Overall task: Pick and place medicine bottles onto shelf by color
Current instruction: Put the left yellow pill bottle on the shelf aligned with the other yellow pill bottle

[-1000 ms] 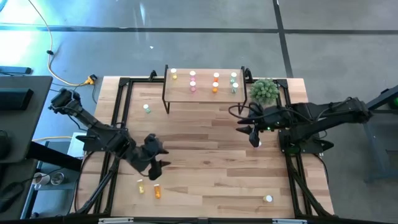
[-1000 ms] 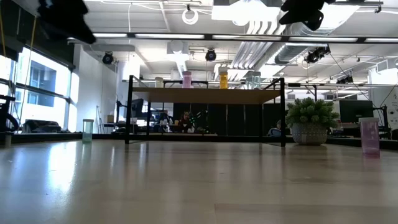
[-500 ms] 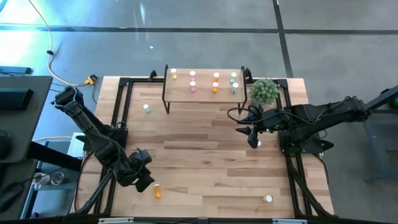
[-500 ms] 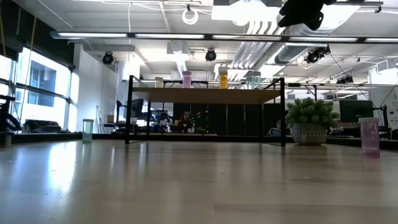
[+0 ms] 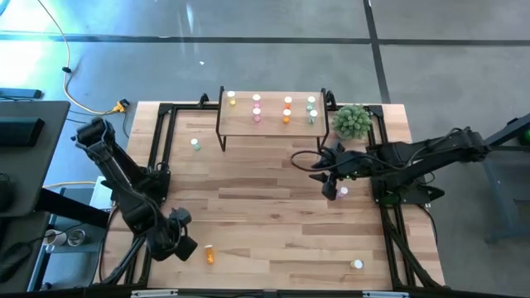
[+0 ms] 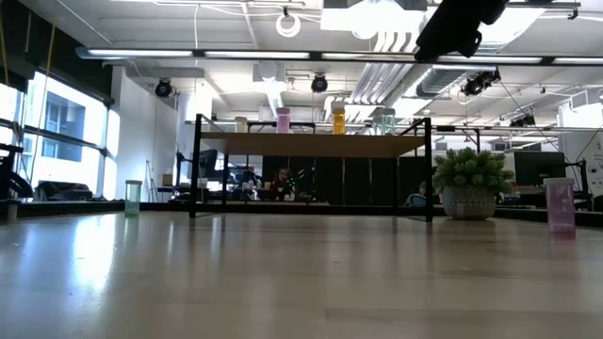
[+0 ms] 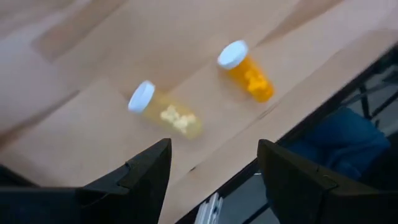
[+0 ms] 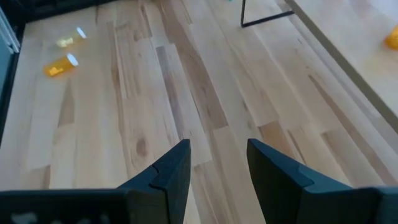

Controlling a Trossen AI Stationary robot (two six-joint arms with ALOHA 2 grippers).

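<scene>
Hovering over the table's near left corner, the left gripper [image 5: 178, 242] has its two fingers [image 7: 146, 174] spread apart with nothing between them. Just past those fingers lie two medicine bottles on their sides, a yellow bottle [image 7: 165, 115] and an orange bottle [image 7: 247, 71], near each other but not touching, close to the table edge. From above, only the orange one [image 5: 209, 256] shows clearly, just beside the gripper.

The right gripper [image 5: 331, 189] hangs over the right middle of the wooden table [image 5: 265, 207], its fingers [image 8: 171, 171] parted and empty. A pink bottle [image 5: 343, 191] stands just beside it on the tabletop.

The shelf [image 5: 273, 124] sits at the far edge of the table, with small bottles standing on it in short columns: yellow at the left, then pink, orange and green. A green bottle [image 5: 195, 144] stands alone on the table near the shelf's left legs. Another bottle [image 5: 357, 265] rests near the front right corner. A bushy green plant [image 5: 353, 121] sits just right of the shelf.
</scene>
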